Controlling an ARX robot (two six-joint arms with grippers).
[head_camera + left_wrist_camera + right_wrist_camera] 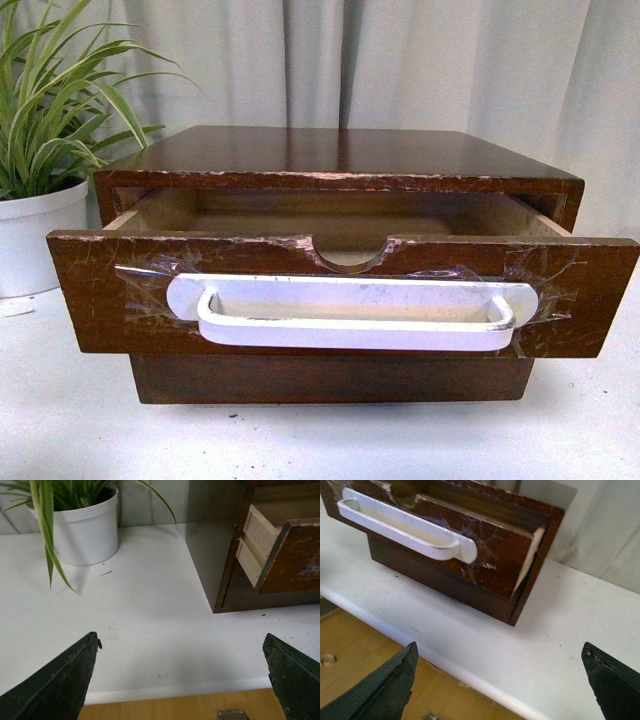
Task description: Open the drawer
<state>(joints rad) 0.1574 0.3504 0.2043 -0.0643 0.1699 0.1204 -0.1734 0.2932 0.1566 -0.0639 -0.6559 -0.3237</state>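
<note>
The dark brown wooden drawer (340, 300) is sitting pulled well out of its dark wooden cabinet (340, 155) on the white counter (80, 420); the opening looks essentially done. Left claw (182, 680) and right claw (500, 680) are both hanging spread wide, gripping nothing, clear of the front. Any further pull should be running straight and level along the slides, hooking the long white loop handle (355, 315). Clear wrinkled tape is holding that handle; the rim is chipped, with a half-round notch (350, 255).
</note>
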